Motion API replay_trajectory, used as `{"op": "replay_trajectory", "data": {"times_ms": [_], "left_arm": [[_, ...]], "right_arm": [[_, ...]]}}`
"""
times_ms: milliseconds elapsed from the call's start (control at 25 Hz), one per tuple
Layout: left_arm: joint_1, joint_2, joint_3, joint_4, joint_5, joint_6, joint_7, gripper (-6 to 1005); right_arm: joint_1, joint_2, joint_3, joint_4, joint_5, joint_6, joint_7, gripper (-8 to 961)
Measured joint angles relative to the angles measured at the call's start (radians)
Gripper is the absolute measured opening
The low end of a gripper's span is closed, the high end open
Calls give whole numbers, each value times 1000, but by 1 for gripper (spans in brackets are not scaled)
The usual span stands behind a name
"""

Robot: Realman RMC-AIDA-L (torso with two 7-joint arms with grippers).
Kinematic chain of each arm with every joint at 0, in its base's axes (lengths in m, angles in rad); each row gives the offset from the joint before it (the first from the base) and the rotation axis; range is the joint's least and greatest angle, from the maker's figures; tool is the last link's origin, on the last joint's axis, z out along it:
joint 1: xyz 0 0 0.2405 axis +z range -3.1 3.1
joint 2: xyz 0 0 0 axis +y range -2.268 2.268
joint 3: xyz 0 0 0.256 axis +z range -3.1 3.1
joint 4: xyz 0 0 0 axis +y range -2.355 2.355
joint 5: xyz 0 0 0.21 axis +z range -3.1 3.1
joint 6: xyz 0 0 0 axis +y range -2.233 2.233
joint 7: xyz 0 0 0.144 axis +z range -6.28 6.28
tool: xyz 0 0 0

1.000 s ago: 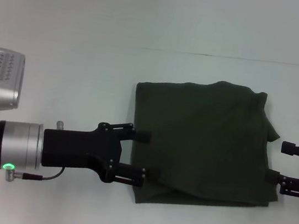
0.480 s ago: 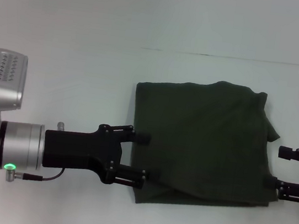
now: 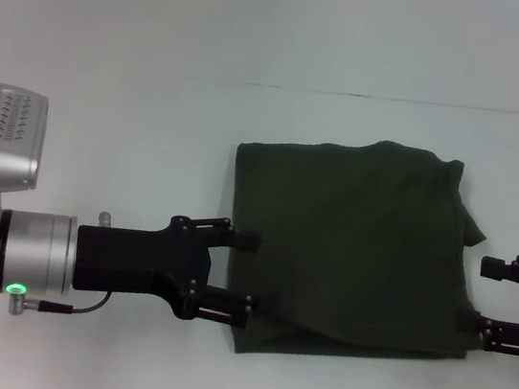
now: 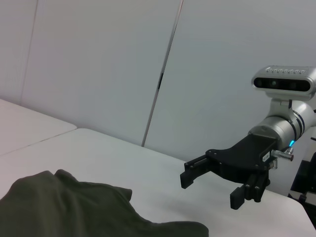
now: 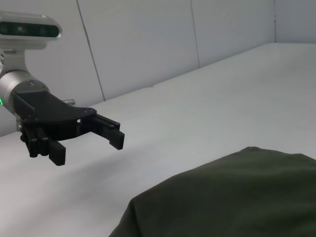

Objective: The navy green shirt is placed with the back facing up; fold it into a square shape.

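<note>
— Since it's folded up, what does the shirt (image 3: 354, 246) look like?
— Dark green, plain, almost square, flat on the white counter (image 3: 139, 90). One bottom corner sags out.
— And the claws?
— Left claw (image 3: 251, 271) is spread apart at the shirt's left edge. Right claw (image 3: 477, 295) is spread apart at the right edge, partly cut off.

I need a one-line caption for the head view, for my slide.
Folded navy green shirt lies on the white table, with the open left gripper and open right gripper at its opposite edges.
</note>
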Motion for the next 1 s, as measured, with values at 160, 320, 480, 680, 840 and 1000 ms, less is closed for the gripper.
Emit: {"op": "replay_trajectory", "data": {"times_ms": [160, 320, 480, 680, 840, 1000], "left_arm": [[0, 1, 0, 1, 0, 0, 0, 829], [-10, -3, -9, 7, -9, -36, -51, 824], [-75, -7, 9, 9, -7, -140, -320, 819], [-150, 23, 64, 14, 58, -261, -714, 813], [-187, 48, 75, 2, 150, -352, -962, 809], [-209, 46, 77, -8, 215, -392, -1065, 804]], "right_arm": [[0, -1, 0, 0, 0, 2, 0, 944], [2, 1, 7, 0, -7, 6, 0, 944], [6, 2, 10, 0, -8, 7, 4, 944], [12, 3, 10, 0, -8, 9, 2, 945], [15, 5, 10, 0, -8, 10, -5, 945], [15, 6, 9, 0, -8, 6, -12, 944]]}}
